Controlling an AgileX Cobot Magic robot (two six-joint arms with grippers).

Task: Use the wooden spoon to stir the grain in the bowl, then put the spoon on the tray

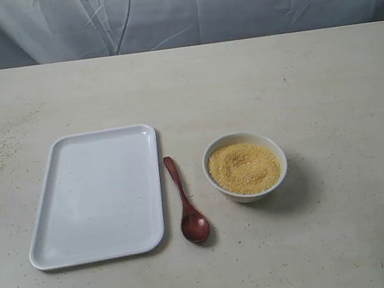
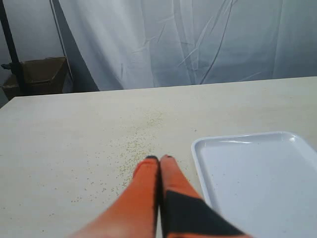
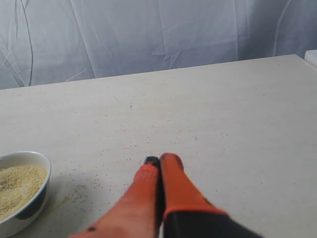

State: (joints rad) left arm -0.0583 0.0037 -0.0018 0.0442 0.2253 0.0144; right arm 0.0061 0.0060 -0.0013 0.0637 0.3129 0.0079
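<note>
The dark reddish-brown wooden spoon (image 1: 187,203) lies flat on the table between the white tray (image 1: 99,194) and the white bowl (image 1: 245,166), its head toward the near edge. Yellow grain (image 1: 245,167) fills the bowl. Neither gripper shows in the exterior view. In the left wrist view my left gripper (image 2: 159,158) is shut and empty above the table, with the tray (image 2: 257,173) just beside it. My right gripper (image 3: 160,159) is shut and empty over bare table, the bowl (image 3: 22,191) with grain (image 3: 17,186) off to its side.
Spilled grains (image 2: 133,146) are scattered on the table beside the tray, and a few lie near the bowl (image 3: 69,198). A white cloth backdrop (image 1: 173,7) hangs behind the table. A cardboard box (image 2: 37,74) stands beyond the table's far corner.
</note>
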